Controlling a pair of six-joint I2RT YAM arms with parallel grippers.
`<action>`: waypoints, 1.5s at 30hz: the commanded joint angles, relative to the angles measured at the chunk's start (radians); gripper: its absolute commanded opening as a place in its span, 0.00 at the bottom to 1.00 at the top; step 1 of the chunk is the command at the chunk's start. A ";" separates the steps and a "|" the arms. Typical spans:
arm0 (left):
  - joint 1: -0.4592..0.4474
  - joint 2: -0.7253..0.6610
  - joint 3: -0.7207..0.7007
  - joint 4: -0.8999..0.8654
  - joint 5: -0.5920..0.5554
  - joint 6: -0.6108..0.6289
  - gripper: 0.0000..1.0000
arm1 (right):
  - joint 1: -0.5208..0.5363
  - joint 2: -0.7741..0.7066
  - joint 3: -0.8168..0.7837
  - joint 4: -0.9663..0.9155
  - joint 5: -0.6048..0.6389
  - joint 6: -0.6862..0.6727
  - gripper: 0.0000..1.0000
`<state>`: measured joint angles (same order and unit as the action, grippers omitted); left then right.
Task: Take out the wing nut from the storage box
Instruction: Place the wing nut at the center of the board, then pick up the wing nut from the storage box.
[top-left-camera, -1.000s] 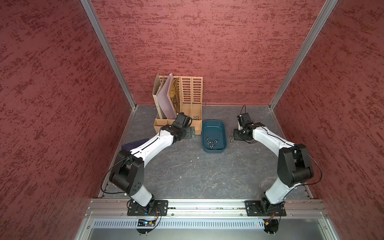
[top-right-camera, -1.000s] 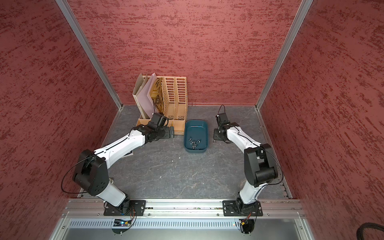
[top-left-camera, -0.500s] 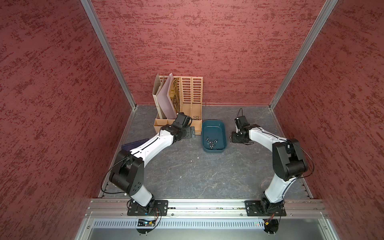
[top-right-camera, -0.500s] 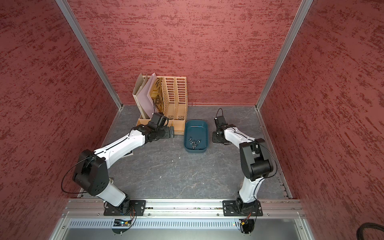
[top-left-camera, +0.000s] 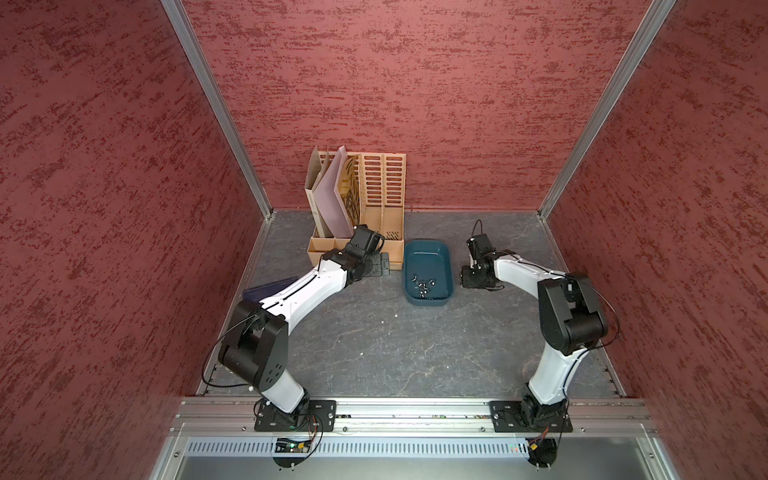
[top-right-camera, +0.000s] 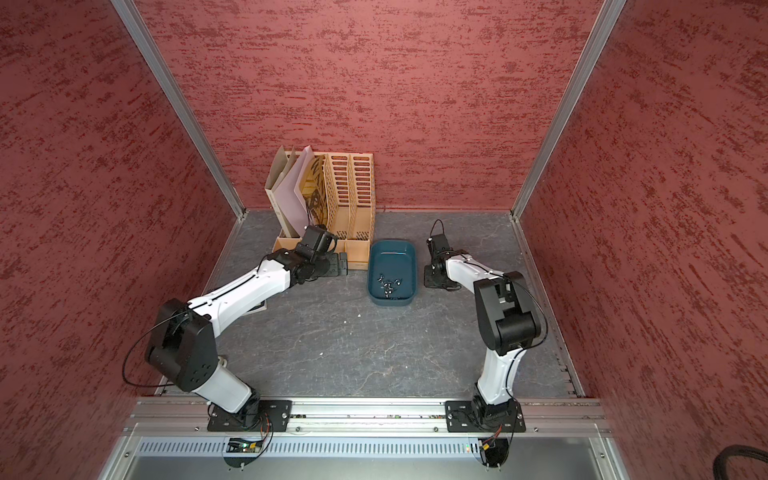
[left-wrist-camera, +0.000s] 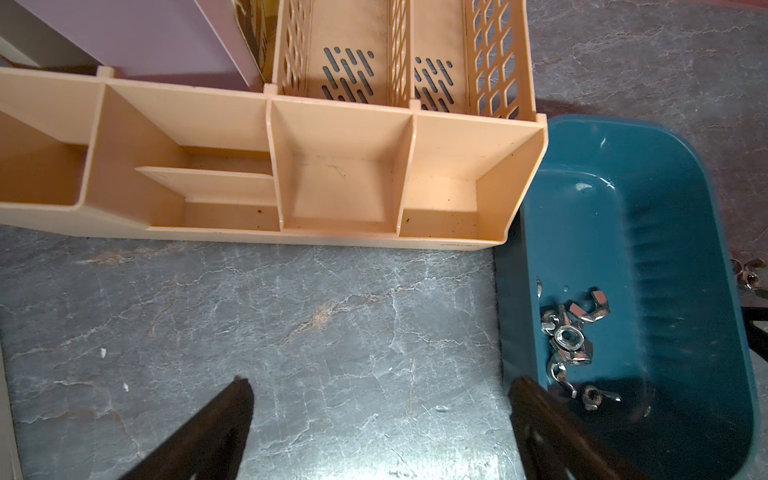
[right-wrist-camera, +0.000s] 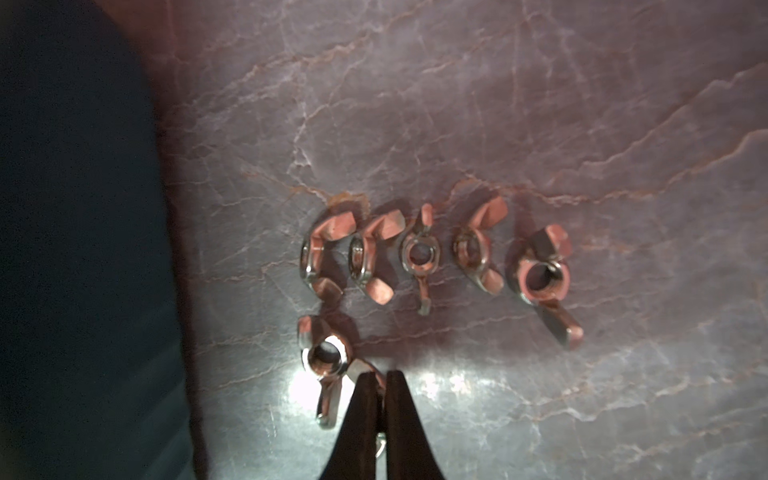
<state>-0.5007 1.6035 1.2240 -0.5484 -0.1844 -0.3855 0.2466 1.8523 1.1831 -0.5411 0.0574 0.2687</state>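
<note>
The right gripper (right-wrist-camera: 376, 386), just beside the storage box (top-left-camera: 428, 253) on the side away from the file organiser (top-left-camera: 374, 195), is pinched shut on one wing of a wing nut (right-wrist-camera: 326, 359). That nut lies on the worktop (top-left-camera: 374, 340), near a row of five more nuts (right-wrist-camera: 419, 253) set out outside the box. The left gripper (left-wrist-camera: 382, 399) is spread wide and holds nothing, well above bare worktop in front of the organiser with one finger at the box's edge, and a small heap of nuts (left-wrist-camera: 567, 338) lies in the box's near end.
</note>
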 joint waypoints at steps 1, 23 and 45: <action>-0.004 -0.019 -0.014 0.008 -0.014 0.000 1.00 | -0.003 0.008 0.007 0.024 0.024 0.003 0.07; -0.001 -0.030 -0.032 0.013 -0.014 -0.001 1.00 | 0.011 -0.098 0.094 -0.066 0.061 -0.024 0.26; 0.004 -0.023 -0.015 0.010 -0.011 0.006 1.00 | 0.311 0.097 0.369 -0.205 0.056 0.047 0.29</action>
<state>-0.5003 1.6005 1.2057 -0.5453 -0.1852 -0.3859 0.5617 1.9099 1.5364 -0.7120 0.0940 0.2817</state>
